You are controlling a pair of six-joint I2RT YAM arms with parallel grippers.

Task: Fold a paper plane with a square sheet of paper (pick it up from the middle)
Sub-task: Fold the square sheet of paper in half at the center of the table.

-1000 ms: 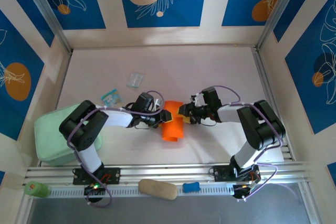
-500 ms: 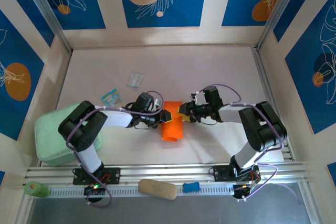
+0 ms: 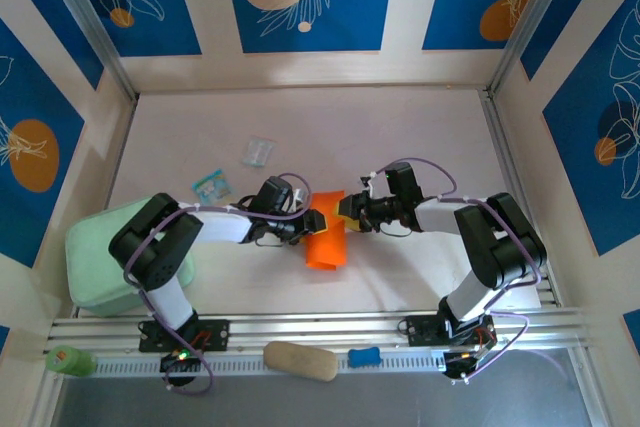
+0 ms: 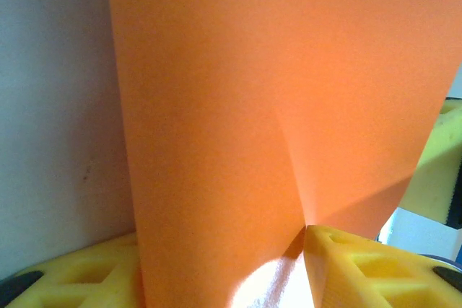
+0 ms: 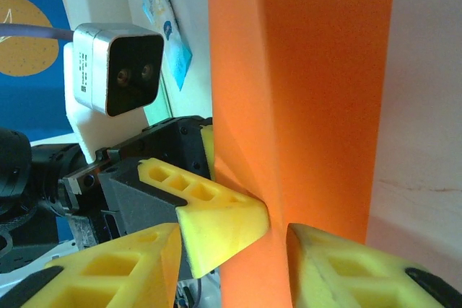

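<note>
Both pincers sit tip to tip at mid-desk [image 3: 400, 137].

Paper [image 3: 327, 244]: orange and creased. It lies under and just nearward of the two tips, with its far end raised between them.

Left pincer [image 3: 318, 219]: fingers [image 4: 361, 272] stand apart in its own view. The paper runs down between them and touches the right-hand one at a crease.

Right pincer [image 3: 346, 209]: fingers [image 5: 339, 272] also apart. In the gap stand the paper's raised flap and one yellow fingertip [image 5: 220, 218] of the left pincer, which is against the flap. Right of that gap, the rest of the paper is curled over in a loose fold.

Packet [image 3: 210, 185]: well left of the left pincer. Wrapper [image 3: 258, 151]: beyond it. Pad [image 3: 100, 257]: further left still.
</note>
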